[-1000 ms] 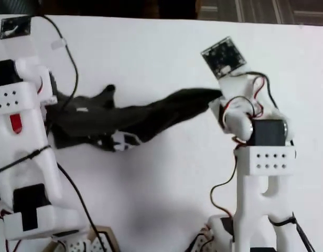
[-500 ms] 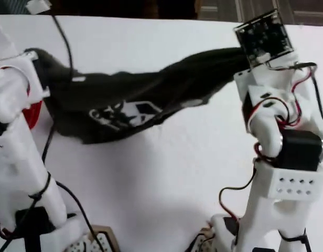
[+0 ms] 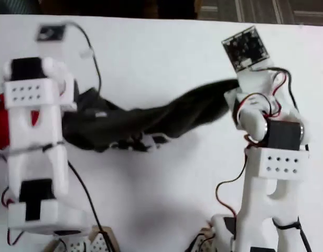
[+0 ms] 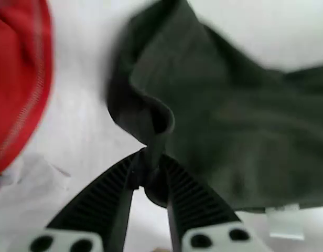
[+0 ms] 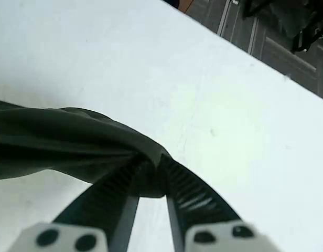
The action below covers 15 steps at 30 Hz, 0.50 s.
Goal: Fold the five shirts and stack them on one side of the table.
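Dark shirt in left end effector and right end effector, well apart

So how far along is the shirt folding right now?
Nothing looks stacked yet. In hand: the dark shirt, bunched and pinched at opposite ends by the left gripper and right gripper. A red shirt lies beside it; whether folded, I cannot tell. Folding and stacking remain.

This looks like a robotics lab or a hobby workbench. A plain white table carries a left arm and a right arm of white plastic, with loose wires and an uncovered circuit board. Grey floor lies beyond the table edge.
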Each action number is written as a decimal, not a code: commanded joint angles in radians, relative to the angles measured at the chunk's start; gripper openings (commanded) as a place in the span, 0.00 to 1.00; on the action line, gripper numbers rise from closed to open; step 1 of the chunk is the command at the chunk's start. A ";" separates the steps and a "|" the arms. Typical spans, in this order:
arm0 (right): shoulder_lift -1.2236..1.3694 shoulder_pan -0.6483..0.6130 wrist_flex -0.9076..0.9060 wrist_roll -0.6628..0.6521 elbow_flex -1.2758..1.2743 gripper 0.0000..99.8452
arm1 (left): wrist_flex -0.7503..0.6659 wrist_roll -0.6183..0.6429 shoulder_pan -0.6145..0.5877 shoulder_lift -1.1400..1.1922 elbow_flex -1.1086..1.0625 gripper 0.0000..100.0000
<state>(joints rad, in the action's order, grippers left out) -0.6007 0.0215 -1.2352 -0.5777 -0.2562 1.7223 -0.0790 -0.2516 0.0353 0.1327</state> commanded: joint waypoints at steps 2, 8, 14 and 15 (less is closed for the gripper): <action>-0.036 0.005 0.024 -0.083 -0.051 0.02 | -0.025 -0.178 0.003 0.083 -0.087 0.03; -0.036 0.061 0.022 -0.149 -0.095 0.02 | -0.008 -0.359 -0.017 0.115 -0.065 0.14; -0.036 0.116 0.025 -0.190 -0.098 0.02 | 0.037 -0.396 -0.074 0.115 0.139 0.21; -0.036 0.127 0.025 -0.198 -0.098 0.02 | 0.037 -0.396 -0.081 0.115 0.173 0.21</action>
<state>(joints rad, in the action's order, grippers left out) -0.6007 0.1166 -1.2352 -0.7541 -0.3606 1.7407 -0.4626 -0.3023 0.1580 0.1926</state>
